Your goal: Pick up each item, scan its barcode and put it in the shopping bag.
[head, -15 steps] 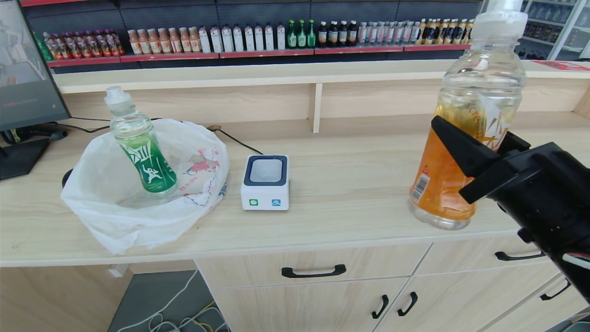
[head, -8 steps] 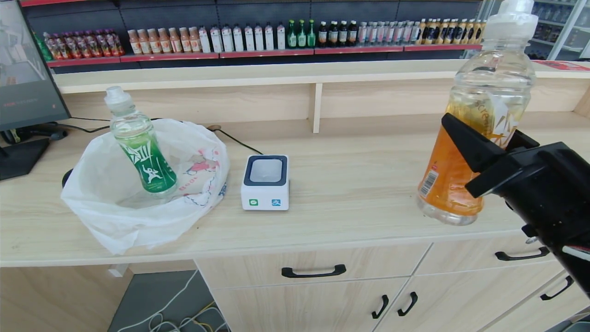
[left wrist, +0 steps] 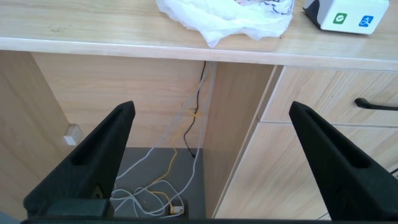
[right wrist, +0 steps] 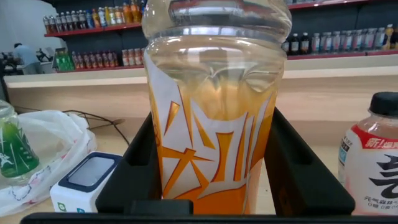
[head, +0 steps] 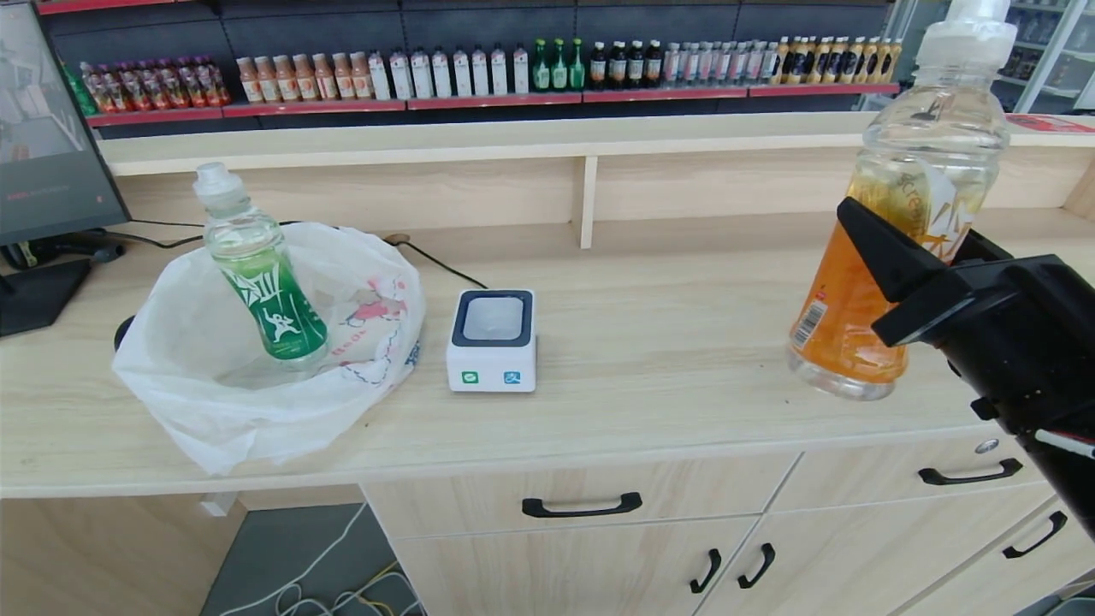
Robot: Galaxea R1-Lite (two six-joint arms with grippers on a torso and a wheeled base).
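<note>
your right gripper is matte black: long wedge-shaped fingers on a blocky housing. at 4 o'clock in the head view, the right arm carries a white strip edged in red. your left gripper has two black tapering fingers, each with a shallow groove.

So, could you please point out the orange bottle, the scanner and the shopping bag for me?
orange bottle point(head: 843, 316), head view, on its orange label, low on the body.
scanner point(head: 494, 321), head view, on the grey window on top.
shopping bag point(head: 239, 411), head view, on its white front wall.
</note>
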